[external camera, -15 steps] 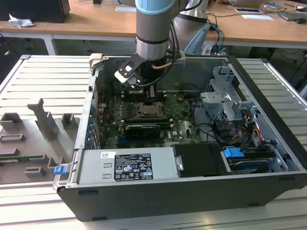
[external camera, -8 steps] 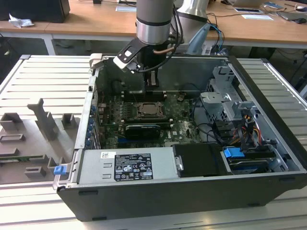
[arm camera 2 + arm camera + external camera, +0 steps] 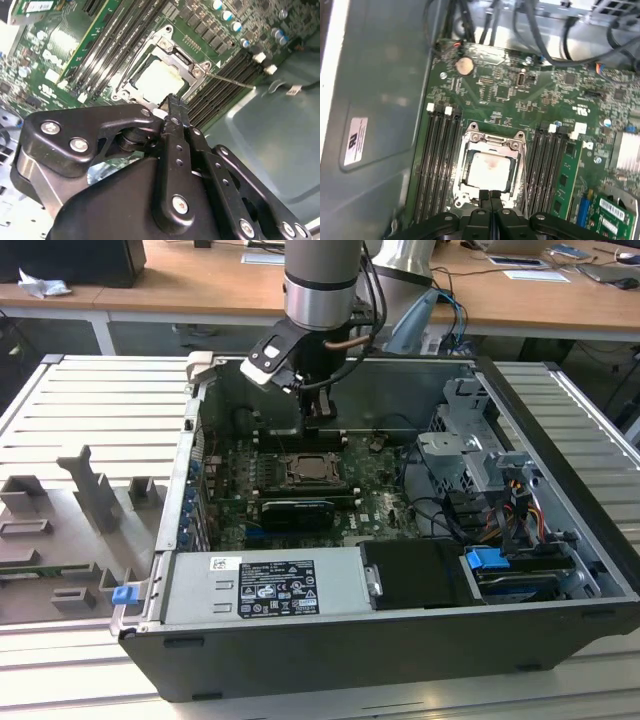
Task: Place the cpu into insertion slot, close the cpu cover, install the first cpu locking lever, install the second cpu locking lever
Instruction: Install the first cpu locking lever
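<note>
— While the arm hangs over the open computer case (image 3: 330, 650) on the desk (image 3: 100, 390), what does the exterior view tell you?

— I see my end effector (image 3: 318, 425) low inside the case, just above the insertion slot (image 3: 305, 472) on the motherboard (image 3: 375, 485).

— And the second wrist view?

— The end effector (image 3: 171, 102) has its fingers pressed together with nothing between them, and the tip is at one edge of the slot. The cpu (image 3: 159, 80) lies seated there. Its pale top shows through the window of the cpu cover (image 3: 176, 54), which looks folded down flat. One thin locking lever (image 3: 230, 81) sticks out sideways over the memory slots (image 3: 220, 85), so it looks unlatched.

— Does the first wrist view agree?

— It does. The cpu (image 3: 487, 170) fills the window and the cpu cover (image 3: 492, 142) frames it. A lever wire (image 3: 523, 175) runs along one side, between the frame and the memory slots (image 3: 547, 160). My fingertips (image 3: 485, 196) meet at the frame's edge.

— So which step are you on?

— I judge that the chip is placed and the cover closed, so the levers are the work in hand. I cannot tell whether either one is hooked yet. The wire is thin and springy. Any push on it calls for a square contact from the closed tip, so that it doesn't slip off onto the board.
</note>
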### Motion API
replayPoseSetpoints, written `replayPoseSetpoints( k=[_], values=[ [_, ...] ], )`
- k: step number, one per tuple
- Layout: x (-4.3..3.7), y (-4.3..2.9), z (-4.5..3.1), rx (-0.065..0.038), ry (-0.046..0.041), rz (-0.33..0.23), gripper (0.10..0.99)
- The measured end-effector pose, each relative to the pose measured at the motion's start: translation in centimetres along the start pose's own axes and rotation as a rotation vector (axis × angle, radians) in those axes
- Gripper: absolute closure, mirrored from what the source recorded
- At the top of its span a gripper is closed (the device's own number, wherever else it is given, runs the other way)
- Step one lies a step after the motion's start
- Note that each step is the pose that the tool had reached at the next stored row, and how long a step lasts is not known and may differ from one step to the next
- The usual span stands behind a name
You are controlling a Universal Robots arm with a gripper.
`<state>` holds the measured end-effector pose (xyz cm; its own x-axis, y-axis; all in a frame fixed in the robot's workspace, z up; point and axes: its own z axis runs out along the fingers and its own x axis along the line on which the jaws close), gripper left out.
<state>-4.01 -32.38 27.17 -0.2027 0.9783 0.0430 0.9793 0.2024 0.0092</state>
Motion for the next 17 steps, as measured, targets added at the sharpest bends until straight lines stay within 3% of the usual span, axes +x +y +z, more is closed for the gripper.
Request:
replayPoseSetpoints(
  k=[6,17],
  values=[
    [0.00,0.00,0.03,0.009,0.0019,-0.206,0.980],
    [0.00,0.00,0.06,0.017,0.0037,-0.399,0.980]
  ],
)
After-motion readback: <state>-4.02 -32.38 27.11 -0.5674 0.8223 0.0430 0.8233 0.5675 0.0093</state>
